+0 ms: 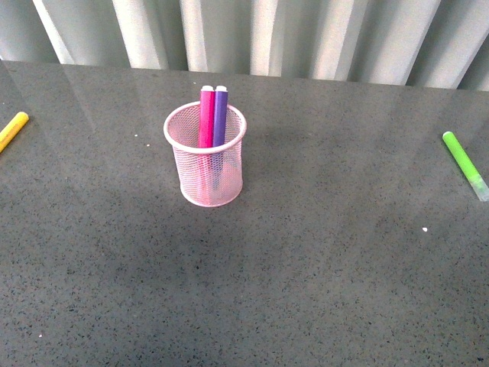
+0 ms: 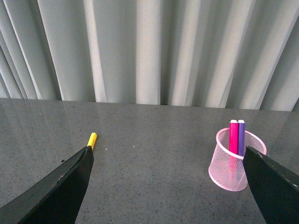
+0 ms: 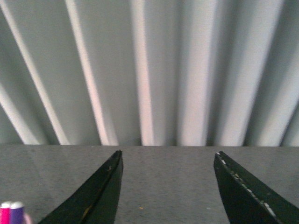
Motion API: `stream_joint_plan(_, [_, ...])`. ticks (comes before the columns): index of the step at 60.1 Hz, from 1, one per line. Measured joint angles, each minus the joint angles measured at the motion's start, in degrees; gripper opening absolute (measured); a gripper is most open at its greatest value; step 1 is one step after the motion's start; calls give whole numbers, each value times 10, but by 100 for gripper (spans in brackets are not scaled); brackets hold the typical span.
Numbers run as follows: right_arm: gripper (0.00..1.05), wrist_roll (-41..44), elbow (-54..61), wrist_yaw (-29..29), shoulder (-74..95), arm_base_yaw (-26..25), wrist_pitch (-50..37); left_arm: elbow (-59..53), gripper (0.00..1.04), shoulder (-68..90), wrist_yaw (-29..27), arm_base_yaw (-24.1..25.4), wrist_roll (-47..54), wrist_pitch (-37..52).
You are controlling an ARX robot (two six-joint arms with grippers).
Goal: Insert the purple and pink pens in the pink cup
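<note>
From the front, the pink pen [image 1: 206, 116] and purple pen [image 1: 220, 115] stand together in the pink cup [image 1: 205, 155], leaning on its far rim. The left wrist view shows the left gripper [image 2: 168, 186] spread wide, empty; the right wrist view shows the right gripper [image 3: 168, 186] likewise parted, so the job looks finished

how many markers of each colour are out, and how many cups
pink marker: 1, standing in the cup
purple marker: 1, standing in the cup
yellow marker: 1, lying on the table
green marker: 1, lying on the table
pink mesh cup: 1
Total: 5 things, 4 markers and 1 cup
</note>
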State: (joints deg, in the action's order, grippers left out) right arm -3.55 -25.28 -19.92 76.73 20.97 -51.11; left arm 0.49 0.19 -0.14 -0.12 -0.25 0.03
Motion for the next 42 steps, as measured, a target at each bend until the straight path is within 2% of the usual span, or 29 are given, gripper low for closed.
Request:
stream_joint_plan(14, [15, 32, 107, 61, -103, -64, 0, 0, 98, 0, 1, 0, 0, 0])
stream_joint_plan(19, [3, 35, 128, 79, -133, -79, 8, 0, 98, 0, 1, 0, 0, 0])
stream_joint_plan(42, [3, 35, 204, 135, -278, -141, 80, 0, 98, 0, 1, 0, 0, 0])
